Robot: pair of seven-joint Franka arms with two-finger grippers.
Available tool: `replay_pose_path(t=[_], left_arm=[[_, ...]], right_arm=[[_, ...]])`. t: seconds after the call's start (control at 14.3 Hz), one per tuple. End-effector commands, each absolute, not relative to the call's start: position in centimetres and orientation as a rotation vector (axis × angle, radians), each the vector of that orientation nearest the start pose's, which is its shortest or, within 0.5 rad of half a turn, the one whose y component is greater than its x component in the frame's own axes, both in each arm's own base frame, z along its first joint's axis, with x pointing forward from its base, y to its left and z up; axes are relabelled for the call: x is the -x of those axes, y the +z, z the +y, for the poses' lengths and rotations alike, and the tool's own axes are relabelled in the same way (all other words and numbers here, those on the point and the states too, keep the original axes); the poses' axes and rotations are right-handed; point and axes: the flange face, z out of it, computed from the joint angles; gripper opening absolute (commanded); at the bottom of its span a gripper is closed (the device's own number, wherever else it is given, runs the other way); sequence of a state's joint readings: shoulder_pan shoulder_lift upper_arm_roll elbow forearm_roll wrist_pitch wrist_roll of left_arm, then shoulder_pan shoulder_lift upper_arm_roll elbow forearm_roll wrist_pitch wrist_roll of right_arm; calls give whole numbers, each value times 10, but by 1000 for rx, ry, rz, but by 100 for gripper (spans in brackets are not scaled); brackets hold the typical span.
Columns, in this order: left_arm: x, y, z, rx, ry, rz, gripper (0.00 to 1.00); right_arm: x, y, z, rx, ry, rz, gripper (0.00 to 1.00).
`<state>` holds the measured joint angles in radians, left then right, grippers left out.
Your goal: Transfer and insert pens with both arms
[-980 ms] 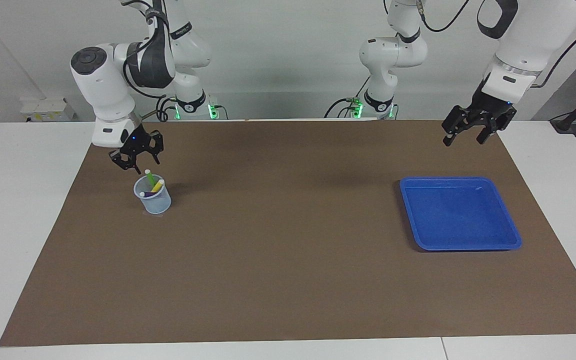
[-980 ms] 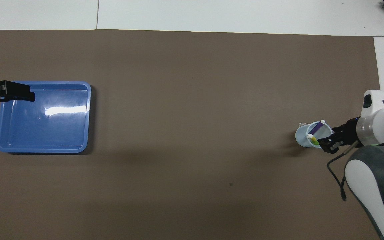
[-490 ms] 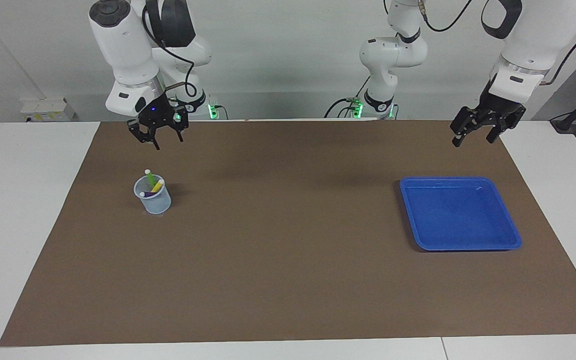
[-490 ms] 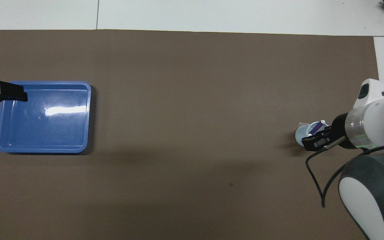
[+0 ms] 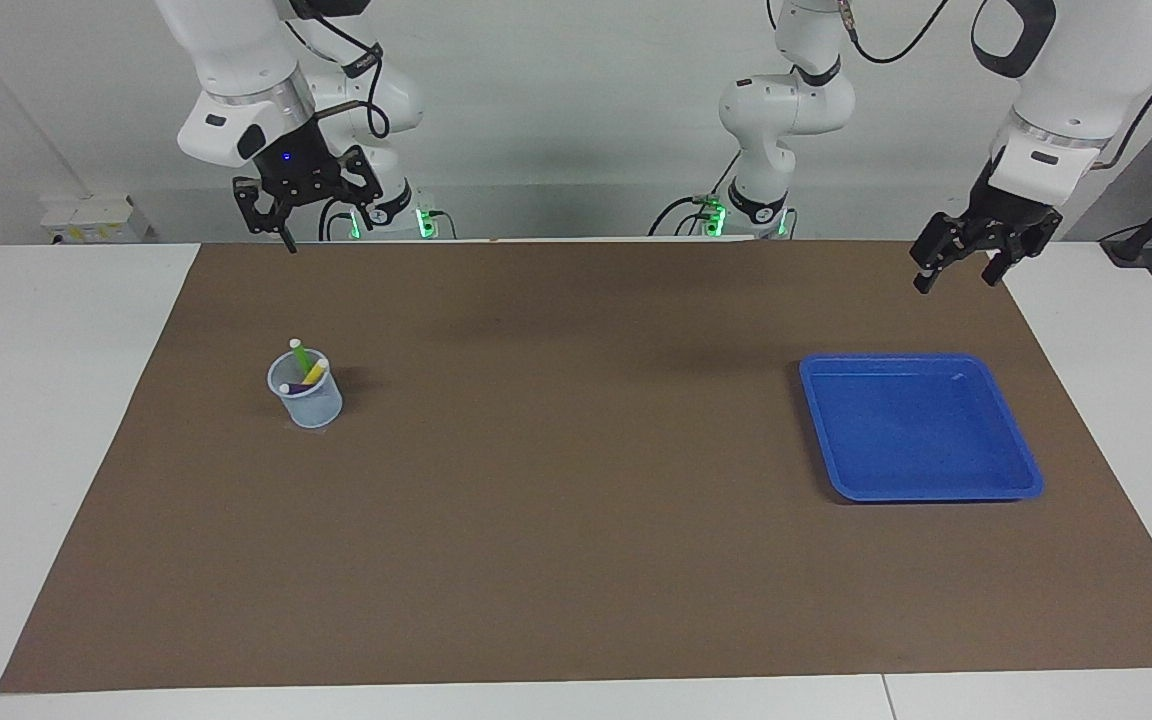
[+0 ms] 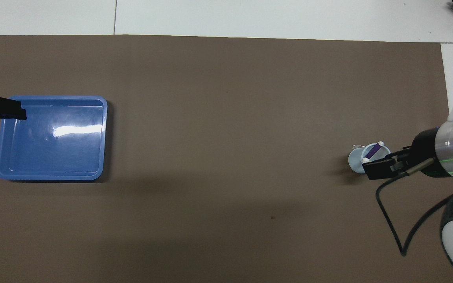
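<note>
Toward my right arm's end of the brown mat (image 5: 576,520), the green pen (image 5: 301,357), purple pen (image 5: 295,388) and yellow pen (image 5: 315,373) stand in a clear cup (image 5: 306,402). My right gripper (image 5: 304,218) hangs empty, fingers spread, above the mat's near edge; my left gripper (image 5: 962,270) waits spread beside the blue tray (image 5: 1028,484)

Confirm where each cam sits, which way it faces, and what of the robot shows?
Facing view: high across the table, looking at the robots; both white arms, bases, left tool and right tool show, both raised.
Overhead view: above the robots' end, looking forward and steeply down; right arm's wrist and tool show, left tool only at the edge.
Shared: brown mat, blue plastic tray, translucent cup holding pens.
</note>
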<state>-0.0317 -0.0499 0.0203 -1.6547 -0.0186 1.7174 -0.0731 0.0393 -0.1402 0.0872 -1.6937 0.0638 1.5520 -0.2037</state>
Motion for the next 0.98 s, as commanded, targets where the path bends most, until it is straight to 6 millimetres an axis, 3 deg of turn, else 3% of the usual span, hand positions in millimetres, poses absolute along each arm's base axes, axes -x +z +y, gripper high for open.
replay_pose_path(t=[0.0, 0.21, 0.42, 0.7, 0.91], left_arm=[[-555, 627, -9, 3148, -178, -95, 100], [-557, 626, -5, 3148, -180, -105, 100], [-568, 607, 2, 3145, -121, -124, 100], [-570, 609, -1, 3145, -116, -119, 100], [-567, 607, -1, 3146, -101, -117, 100]], right_arm=[[-541, 656, 70, 3083, 47, -492, 100], [-555, 654, 67, 3096, 31, -486, 100], [-551, 650, 60, 3101, 38, -456, 100], [-535, 623, 47, 3116, 65, -367, 100], [-537, 629, 36, 3116, 29, -329, 100]])
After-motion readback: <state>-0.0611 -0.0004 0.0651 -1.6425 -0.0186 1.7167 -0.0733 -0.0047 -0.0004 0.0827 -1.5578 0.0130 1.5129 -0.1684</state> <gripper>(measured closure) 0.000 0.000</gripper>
